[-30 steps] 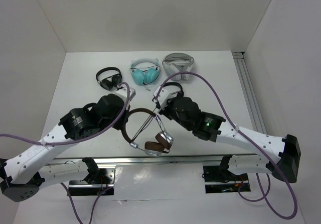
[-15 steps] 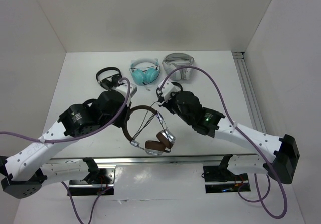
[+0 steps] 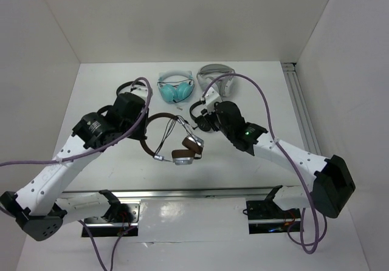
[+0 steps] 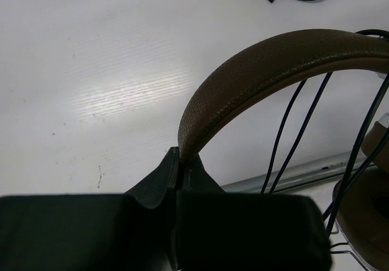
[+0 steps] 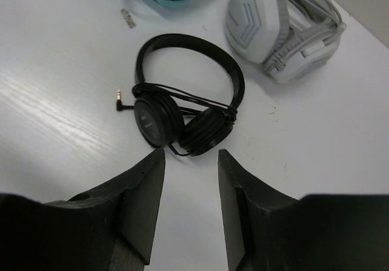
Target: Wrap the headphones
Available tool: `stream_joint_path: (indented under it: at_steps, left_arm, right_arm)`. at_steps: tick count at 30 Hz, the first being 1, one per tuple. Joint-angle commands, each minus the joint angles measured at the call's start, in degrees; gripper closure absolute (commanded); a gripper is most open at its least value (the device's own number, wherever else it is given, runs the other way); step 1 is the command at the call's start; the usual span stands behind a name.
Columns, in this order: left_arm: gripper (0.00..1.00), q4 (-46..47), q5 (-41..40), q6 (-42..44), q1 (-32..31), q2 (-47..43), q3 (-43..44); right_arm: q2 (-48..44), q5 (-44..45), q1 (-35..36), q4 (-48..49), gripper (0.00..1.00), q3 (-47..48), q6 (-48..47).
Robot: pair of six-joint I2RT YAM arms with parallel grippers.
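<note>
Headphones point(image 3: 173, 142) hang over mid-table between arms, as I see it. Brown ear pads point(image 3: 182, 156) and silver cups sit nearest front rail. Thin black cable point(image 4: 290, 134) runs in several strands across headband arc. Left gripper point(image 4: 178, 163) is clamped on brown headband point(image 4: 273, 61) near its left end. Right gripper point(image 5: 189, 201) has fingers parted, holding nothing, above small black headphones point(image 5: 182, 110) on table point(image 5: 55, 101). Beyond are teal pair point(image 3: 175, 89), white headset point(image 3: 217, 76) and second black pair point(image 3: 124, 89) far left.
</note>
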Motion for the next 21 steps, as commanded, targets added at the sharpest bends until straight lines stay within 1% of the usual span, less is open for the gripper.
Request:
stream_joint_path:
  at_steps: [1,3,4,6,7,8,9,10,11,12,14,18,19,21]
  left_arm:
    - [1.0,1.83,1.39,0.39,2.99,1.66,0.37]
    - [1.0,3.57,1.39,0.91,5.7,1.66,-2.71]
    - [1.0,4.55,3.48,1.44,6.76,1.66,-3.85]
    - [1.0,6.57,4.81,1.44,10.26,2.19,-7.01]
    - [1.0,8.4,6.82,0.92,11.59,2.19,-7.98]
    - [1.0,9.21,7.54,0.3,12.82,2.19,-9.64]
    - [1.0,9.91,7.55,-0.31,15.19,2.71,-10.36]
    - [1.0,11.31,8.42,-1.01,16.43,2.72,-11.06]
    - [1.0,12.19,9.38,-2.15,17.57,3.41,-12.46]
    - [1.0,13.16,10.0,-2.86,19.76,3.42,-13.17]
    - [1.0,16.05,11.24,-4.53,21.27,4.12,-14.75]
    - [1.0,20.18,11.24,-6.9,23.56,7.63,-15.81]
    - [1.0,20.2,11.24,-7.43,25.21,8.86,-15.81]
    - [1.0,20.99,11.24,-8.74,25.84,12.73,-14.76]
  right_arm:
    - [2.82,4.61,-2.35,4.4,0.52,1.34,4.15]
    - [3.36,8.11,-3.57,3.79,0.52,2.65,5.56]
    - [3.97,9.0,-4.45,3.79,0.51,2.66,6.87]
    - [3.98,12.41,-5.42,3.79,0.45,3.36,8.64]
    - [3.98,13.22,-6.04,3.79,0.41,3.36,9.51]
    - [3.98,13.92,-7.52,2.48,0.31,4.06,11.61]
    - [3.98,14.45,-8.32,1.51,0.27,5.55,12.76]
    - [3.46,14.46,-9.02,0.46,0.24,6.43,15.3]
    - [3.45,15.33,-10.25,-2.43,0.21,7.48,16.8]
    - [3.45,15.34,-10.78,-4.37,0.21,9.93,18.3]
    - [2.93,14.82,-10.79,-8.32,0.21,11.62,21.54]
    - [-1.64,8.49,-10.79,-8.96,0.2,10.75,23.5]
    - [-2.78,6.48,-10.79,-8.96,0.2,9.7,24.19]
    - [-5.67,4.54,-10.79,-8.96,0.19,8.64,25.25]
